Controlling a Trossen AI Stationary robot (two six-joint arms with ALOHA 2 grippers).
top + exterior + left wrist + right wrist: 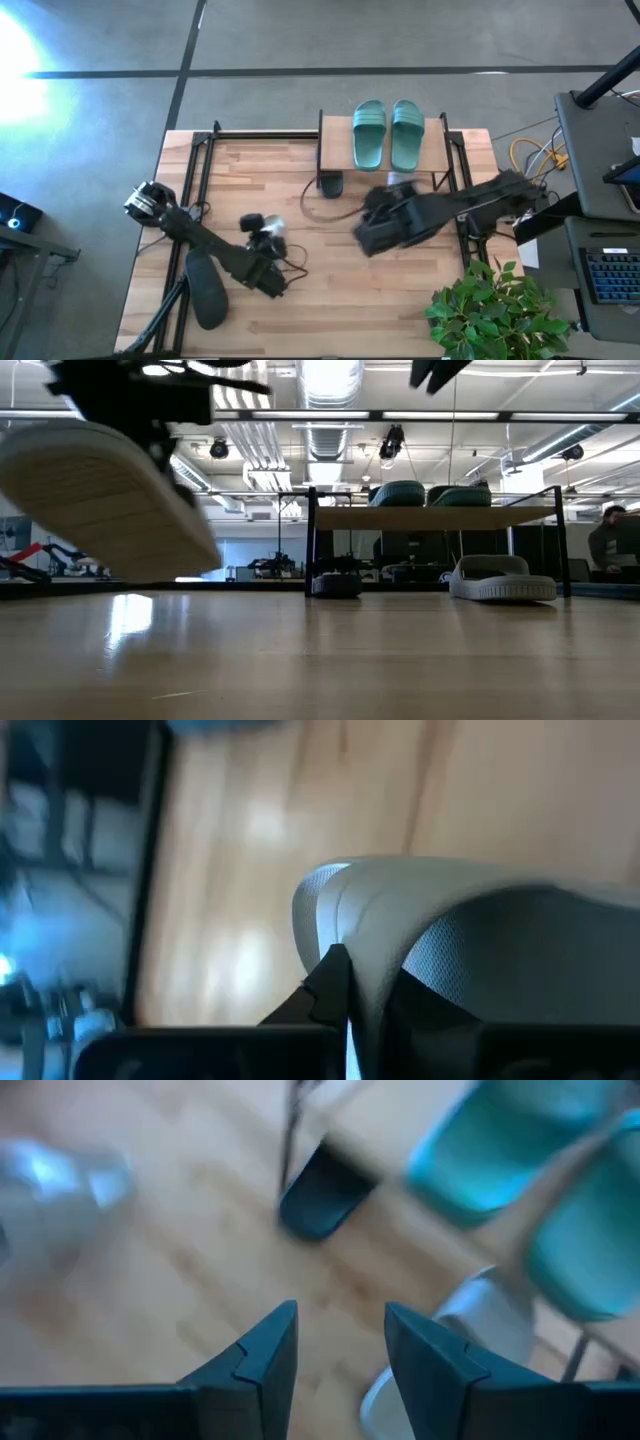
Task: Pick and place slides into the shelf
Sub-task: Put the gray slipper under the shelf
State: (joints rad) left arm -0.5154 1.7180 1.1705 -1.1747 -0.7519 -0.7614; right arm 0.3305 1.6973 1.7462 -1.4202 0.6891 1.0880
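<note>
My left gripper (265, 245) hangs over the table's near left part, shut on a light grey slide (105, 500), which shows large and tilted in the low view. Two teal slides (388, 133) lie soles down on the shelf's wood top board (335, 150). A second grey slide (502, 578) rests on the table under the shelf's top board. A black slide (330, 184) pokes out from under the top board. My right gripper (340, 1350) is open and empty, hovering in front of the shelf above bare wood, short of the grey slide (480, 1320). My left gripper pinches the grey slide's raised edge (375, 935) between its two fingers; one fingertip (335, 980) shows beside that edge. The slide is lifted clear of the table. It is tilted, with its pale sole (90, 510) facing down and toward the near edge.
A dark oval shape like a black slide (205, 285) lies by the left arm near the table's near left edge. A potted plant (490, 305) stands at the near right corner. Bare wood (330, 290) stretches between the arms. A person (605, 550) sits far behind the table.
</note>
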